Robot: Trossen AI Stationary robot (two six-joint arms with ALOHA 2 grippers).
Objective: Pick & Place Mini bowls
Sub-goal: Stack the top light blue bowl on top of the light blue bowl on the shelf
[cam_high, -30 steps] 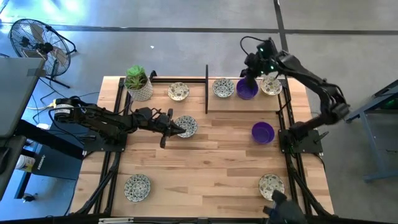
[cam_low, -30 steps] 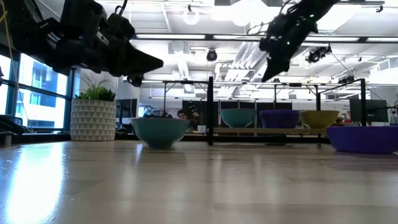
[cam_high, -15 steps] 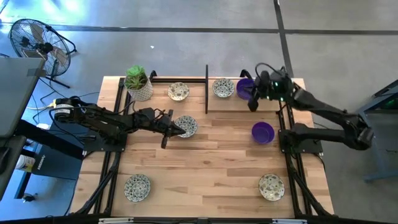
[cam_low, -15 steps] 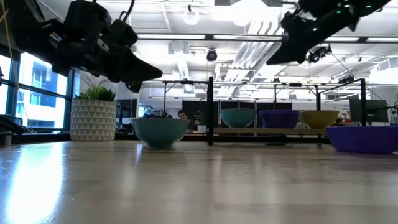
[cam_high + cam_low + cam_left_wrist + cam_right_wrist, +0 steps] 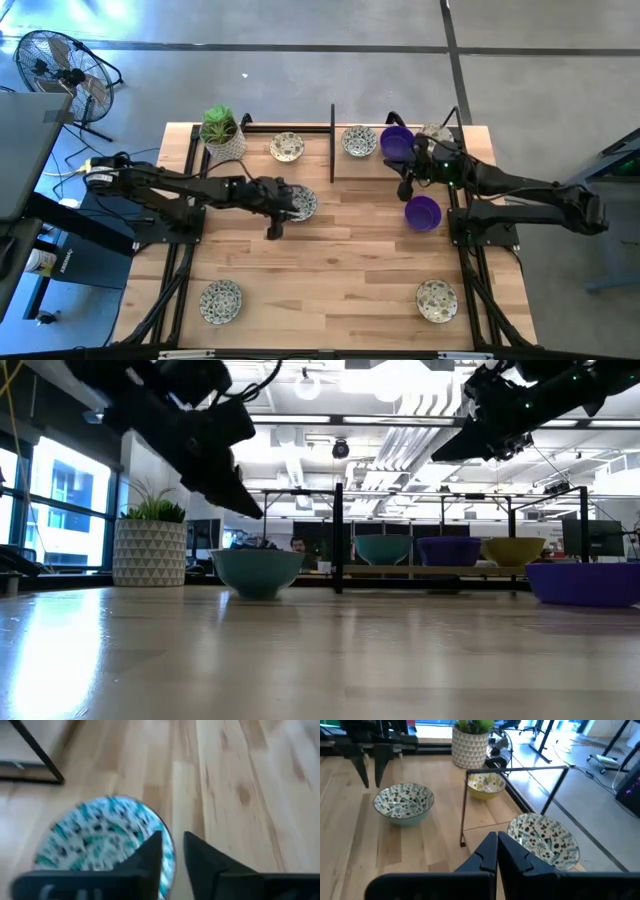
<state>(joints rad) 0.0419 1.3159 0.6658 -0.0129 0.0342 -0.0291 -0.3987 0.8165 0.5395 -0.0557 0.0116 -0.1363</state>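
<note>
A cream mini bowl with a green floral pattern (image 5: 300, 202) (image 5: 102, 837) (image 5: 403, 803) stands on its base left of the table's middle. My left gripper (image 5: 282, 212) (image 5: 173, 845) (image 5: 371, 772) hangs open just beside its near rim, fingers slanting down, with nothing between them. My right gripper (image 5: 405, 188) (image 5: 496, 847) is shut and holds nothing, hovering near the raised board (image 5: 372, 170). On that board stand a patterned bowl (image 5: 358, 141) (image 5: 543, 840) and a purple one (image 5: 397, 143). Another purple bowl (image 5: 422, 213) sits on the table.
A white pot with a green plant (image 5: 222, 135) stands far left, next to a patterned bowl (image 5: 287, 148). More patterned bowls sit near left (image 5: 220, 300) and near right (image 5: 436, 298). A black post (image 5: 332, 140) borders the board. Bare wood lies in the middle.
My left gripper has tipped its fingers downward beside the patterned bowl, which has stayed in place. My right gripper has drawn back from above the purple bowl on the board toward the table's near edge, staying shut.
</note>
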